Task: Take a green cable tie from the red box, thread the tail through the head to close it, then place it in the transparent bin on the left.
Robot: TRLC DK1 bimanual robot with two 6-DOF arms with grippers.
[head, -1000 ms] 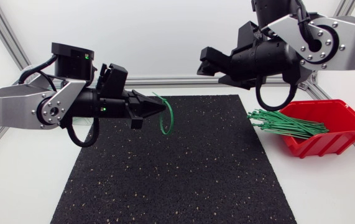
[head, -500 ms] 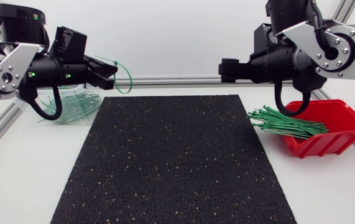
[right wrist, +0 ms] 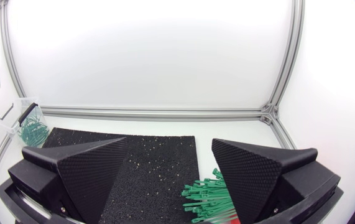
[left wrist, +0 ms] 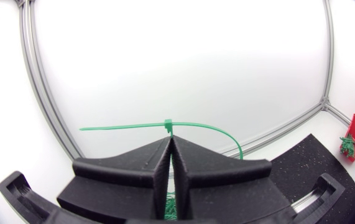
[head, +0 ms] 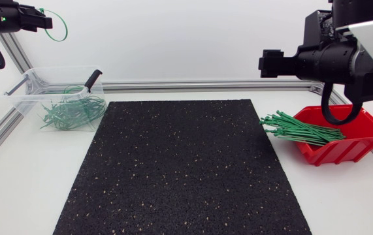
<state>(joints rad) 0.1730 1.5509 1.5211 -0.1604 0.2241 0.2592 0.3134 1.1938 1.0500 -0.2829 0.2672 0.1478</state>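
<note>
White surface (head: 29, 196), black mat (head: 186, 163): left pincer (head: 46, 23), clamped on the looped tie (left wrist: 168, 126), has swung to the frame's upper left, above the bin (head: 23, 91) (drop looks next); right pincer (right wrist: 170, 146) gapes, empty.

Black speckled mat (head: 186, 170), flat on white table (head: 29, 199)
</note>
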